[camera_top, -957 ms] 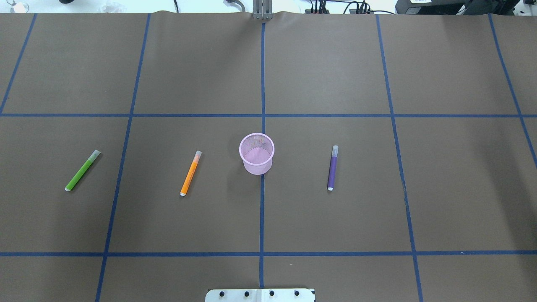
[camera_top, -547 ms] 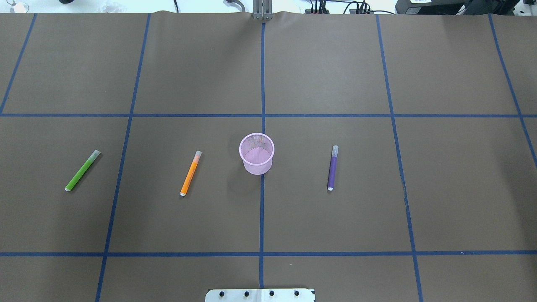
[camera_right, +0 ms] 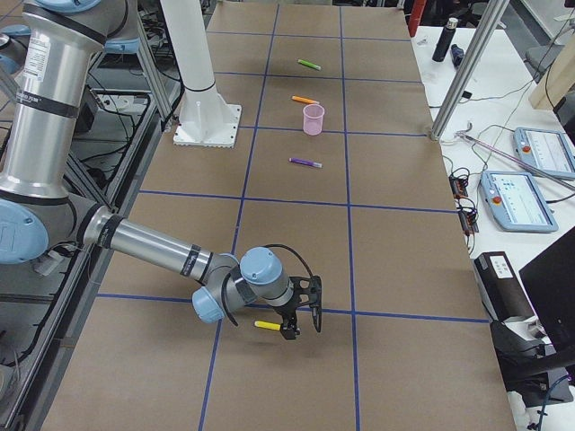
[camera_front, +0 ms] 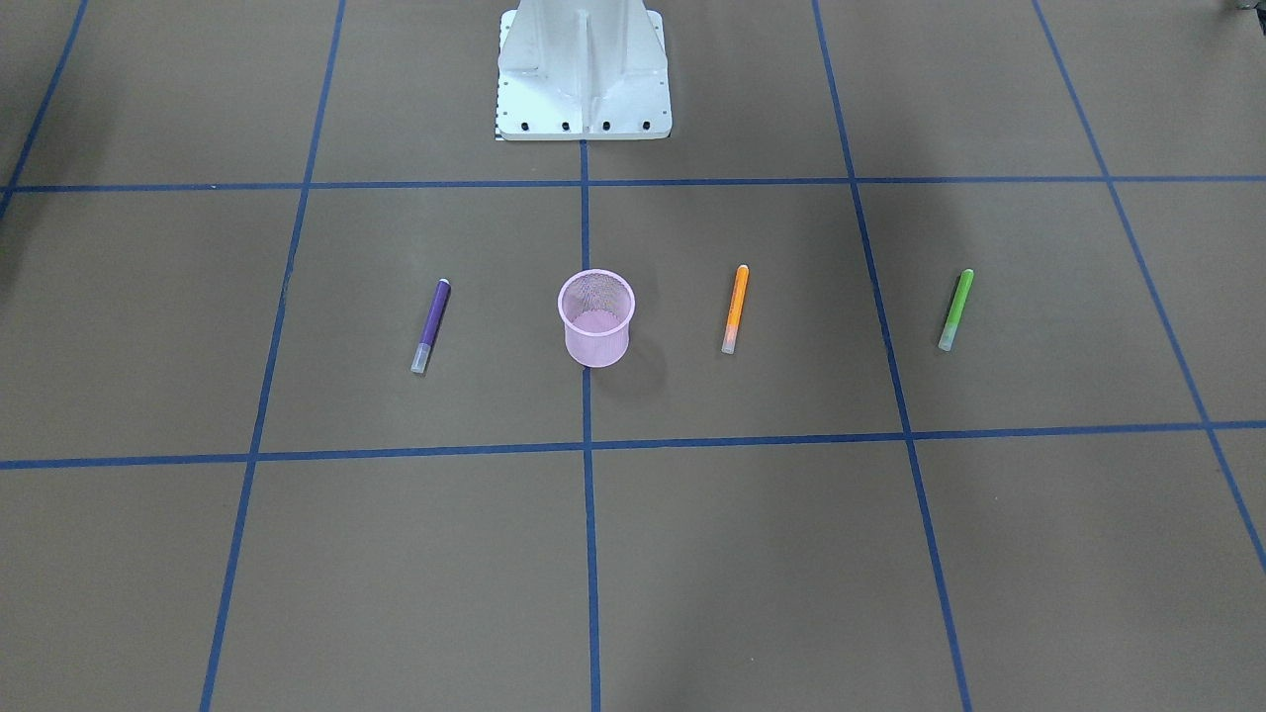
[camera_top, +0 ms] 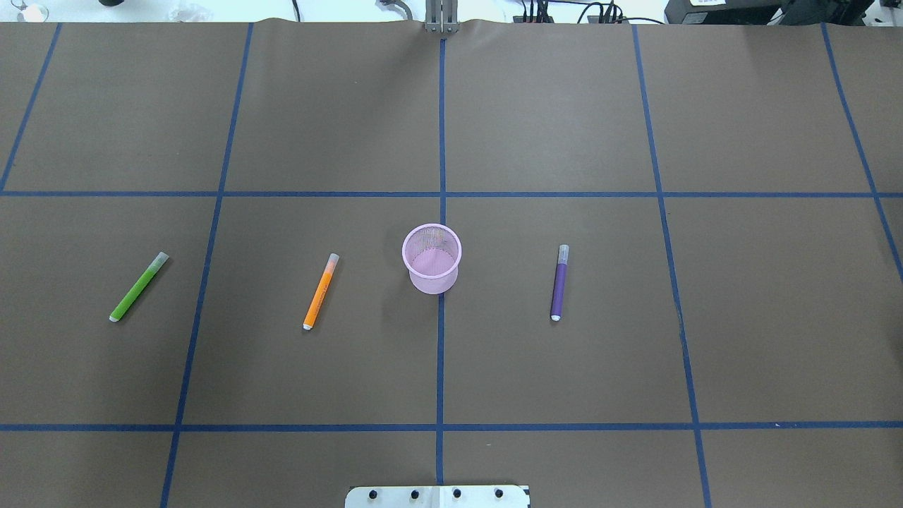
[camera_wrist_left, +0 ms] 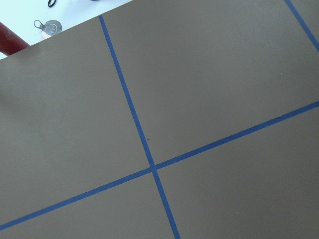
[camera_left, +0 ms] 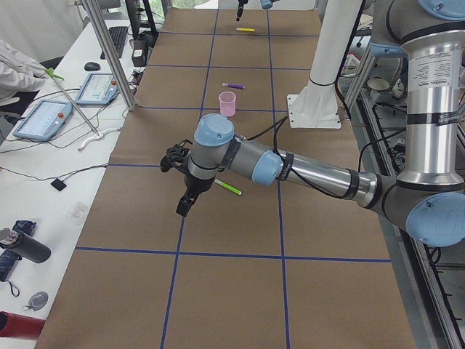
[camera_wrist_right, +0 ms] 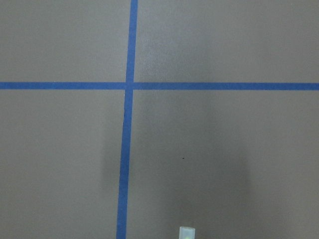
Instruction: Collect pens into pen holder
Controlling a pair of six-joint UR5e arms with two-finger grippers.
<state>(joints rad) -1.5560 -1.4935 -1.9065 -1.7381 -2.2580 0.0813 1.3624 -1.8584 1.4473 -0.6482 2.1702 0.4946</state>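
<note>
A robotics lab: grid-taped table (camera_top: pixel 564 106), industrial robot arm (camera_left: pixel 312 171), teach pendants (camera_right: pixel 517 199) on a side bench (camera_left: pixel 36 211).

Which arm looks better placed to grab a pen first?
Right. The right arm holds its jaws close by the yellow pen, whose pale cap shows at the bottom edge of its wrist view. The left arm has no pen in its wrist view, so it probably has farther to travel.
</note>
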